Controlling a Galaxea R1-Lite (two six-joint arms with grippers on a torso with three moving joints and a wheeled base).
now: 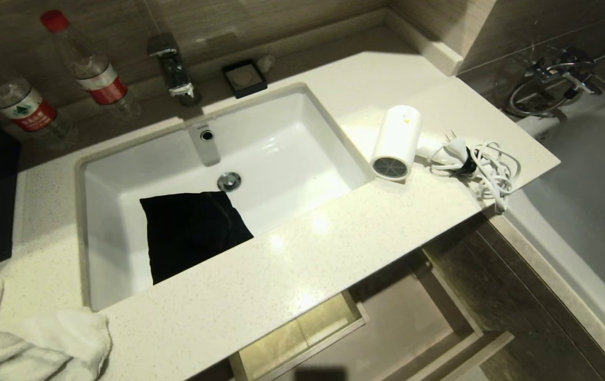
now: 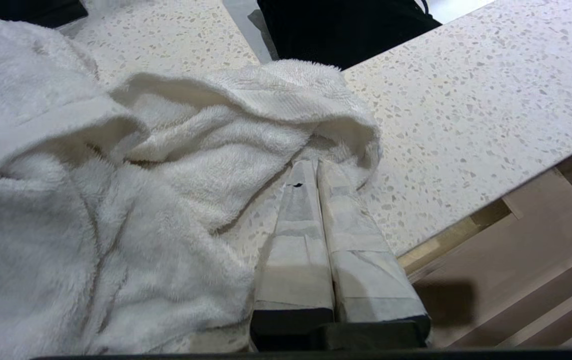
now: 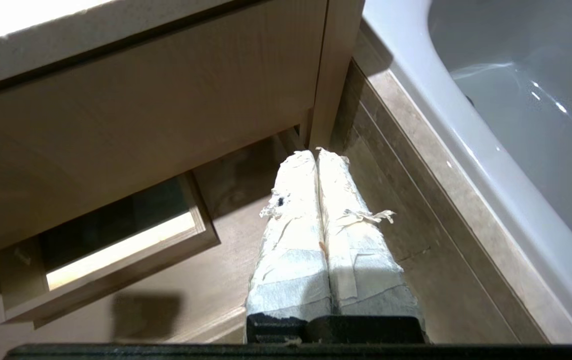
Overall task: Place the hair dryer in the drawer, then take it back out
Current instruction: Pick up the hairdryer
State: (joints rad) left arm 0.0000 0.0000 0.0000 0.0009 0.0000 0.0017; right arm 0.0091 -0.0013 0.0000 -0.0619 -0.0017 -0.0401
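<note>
Lay on its side on the pale speckled stone countertop [image 1: 292, 264], to the right of the white rectangular sink basin [image 1: 281, 143]: the white plastic hair dryer with the short fat barrel [image 1: 396, 142], dark round mesh grille facing the front edge, small yellow sticker on top. Trailed from it toward the counter's right end, near the white bathtub [image 1: 588, 211], the white coiled cord and plug [image 1: 485, 166]. Stood pulled out beneath the counter's front edge: the wide shallow light-brown wood-grain drawer [image 1: 413, 317], its small boxed rectangular cut-out [image 1: 302, 333] visible inside, nothing else seen in it. Rested in the basin near the chrome drain, a folded black cloth [image 1: 191, 230]. Stood at the back left, two clear plastic bottles with red caps and labels [image 1: 91, 69], beside a chrome tap [image 1: 173, 66] and a small black square dish [image 1: 244, 78]. Lay heaped at the counter's near left corner, a crumpled white terry towel [image 1: 33, 338]. Hovered just over the counter with tape-wrapped fingers pressed together and empty, tips at the towel's edge: the left gripper [image 2: 316, 167]. Hung low over the open drawer beside the tub's tiled skirt, fingers likewise closed on nothing: the right gripper [image 3: 316, 155].
</note>
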